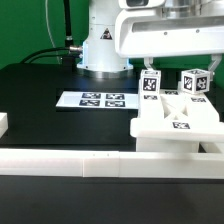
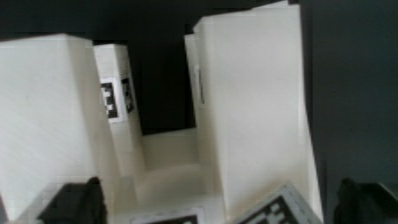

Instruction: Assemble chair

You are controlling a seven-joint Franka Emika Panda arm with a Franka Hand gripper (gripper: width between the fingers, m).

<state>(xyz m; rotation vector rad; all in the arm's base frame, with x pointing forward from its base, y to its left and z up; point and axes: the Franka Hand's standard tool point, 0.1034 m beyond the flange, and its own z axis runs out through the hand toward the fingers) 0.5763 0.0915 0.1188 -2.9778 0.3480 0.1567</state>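
The chair's white tagged parts stand bunched at the exterior view's right. A flat panel (image 1: 180,125) lies there, with two upright square pieces (image 1: 151,85) (image 1: 195,82) rising behind it. My gripper (image 1: 170,58) hangs just above those uprights. In the wrist view two tall white pieces (image 2: 258,110) (image 2: 54,120) fill the picture, and a tagged edge (image 2: 121,100) shows between them. The gripper (image 2: 217,205) is open: its dark fingertips (image 2: 71,200) stand wide apart on either side of the parts, and nothing is held between them.
The marker board (image 1: 100,100) lies flat mid-table. A long plain white rail (image 1: 70,160) runs along the front edge, with a small white block (image 1: 3,125) at the exterior view's left. The robot's base (image 1: 103,45) stands at the back with cables beside it.
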